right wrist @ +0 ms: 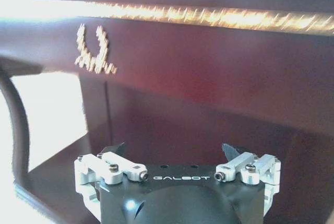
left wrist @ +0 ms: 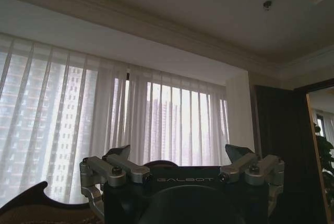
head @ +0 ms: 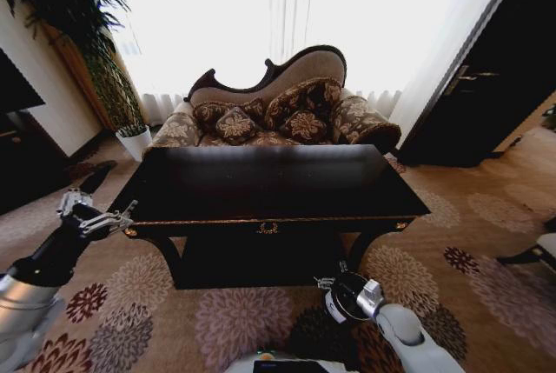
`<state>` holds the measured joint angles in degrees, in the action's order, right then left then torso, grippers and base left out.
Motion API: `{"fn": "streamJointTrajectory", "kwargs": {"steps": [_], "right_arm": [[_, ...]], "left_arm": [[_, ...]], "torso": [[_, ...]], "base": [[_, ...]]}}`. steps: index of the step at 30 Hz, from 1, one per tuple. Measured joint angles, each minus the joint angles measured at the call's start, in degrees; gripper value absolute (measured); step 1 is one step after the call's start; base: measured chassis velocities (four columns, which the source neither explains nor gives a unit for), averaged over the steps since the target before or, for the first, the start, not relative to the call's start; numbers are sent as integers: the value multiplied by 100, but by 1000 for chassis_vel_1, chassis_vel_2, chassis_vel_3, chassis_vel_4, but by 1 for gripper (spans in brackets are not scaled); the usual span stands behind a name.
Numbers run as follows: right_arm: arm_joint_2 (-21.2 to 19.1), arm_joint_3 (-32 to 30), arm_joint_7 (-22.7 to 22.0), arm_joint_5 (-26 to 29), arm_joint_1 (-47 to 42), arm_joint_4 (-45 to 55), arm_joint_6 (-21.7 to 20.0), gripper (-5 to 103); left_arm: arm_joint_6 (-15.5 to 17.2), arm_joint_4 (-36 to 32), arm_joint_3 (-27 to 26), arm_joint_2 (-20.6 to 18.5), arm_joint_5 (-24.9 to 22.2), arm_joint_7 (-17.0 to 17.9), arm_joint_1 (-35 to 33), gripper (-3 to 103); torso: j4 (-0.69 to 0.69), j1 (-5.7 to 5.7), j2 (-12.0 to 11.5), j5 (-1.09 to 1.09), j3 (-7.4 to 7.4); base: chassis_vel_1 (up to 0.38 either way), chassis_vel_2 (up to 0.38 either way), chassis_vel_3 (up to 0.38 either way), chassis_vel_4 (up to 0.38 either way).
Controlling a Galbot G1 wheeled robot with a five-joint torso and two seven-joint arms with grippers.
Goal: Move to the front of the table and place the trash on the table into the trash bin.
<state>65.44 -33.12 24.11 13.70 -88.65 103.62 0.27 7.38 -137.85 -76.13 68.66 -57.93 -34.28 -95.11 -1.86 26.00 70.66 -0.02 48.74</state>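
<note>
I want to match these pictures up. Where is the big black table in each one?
Head view: the table sits in the middle, before the sofa.
Left wrist view: aimed up at curtains and ceiling.
Right wrist view: table front looms close beyond the right end effector.
Shared landmark: gold ornament on its front.

1 table [head: 269, 183], 1 sofa [head: 287, 103], 2 tools: left [head: 109, 216], right [head: 334, 290].

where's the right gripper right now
In the head view the right gripper hangs low, below the table front edge, just right of its gold ornament.
</note>
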Motion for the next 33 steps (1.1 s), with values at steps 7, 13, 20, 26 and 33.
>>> {"fn": "streamJointTrajectory", "kwargs": {"steps": [7, 13, 20, 26, 33], "right_arm": [[317, -765, -78, 294, -376, 784, -72, 100], [379, -846, -652, 1134, -266, 1420, 254, 100], [220, -642, -1418, 1449, 182, 1903, 428, 100], [-129, -1002, -1528, 1464, 410, 1933, 439, 100], [-178, -1219, -1424, 1524, 438, 1798, 455, 100]], "left_arm": [[48, -8, 127, 66, 195, 175, 78, 100], [48, -18, 375, 244, 606, 595, -47, 100], [50, -75, 830, 584, 1178, 1217, -442, 100], [60, -251, 950, 613, 1362, 1772, -895, 100], [-54, -120, 905, 505, 1432, 1730, -1053, 100]], "torso": [[-1, 0, 0, 0, 0], [-1, 0, 0, 0, 0], [1, 1, 0, 1, 1], [1, 0, 0, 1, 1], [0, 0, 0, 1, 1]], "base": [[0, 0, 0, 0], [0, 0, 0, 0], [0, 0, 0, 0], [0, 0, 0, 0], [0, 0, 0, 0]]}}
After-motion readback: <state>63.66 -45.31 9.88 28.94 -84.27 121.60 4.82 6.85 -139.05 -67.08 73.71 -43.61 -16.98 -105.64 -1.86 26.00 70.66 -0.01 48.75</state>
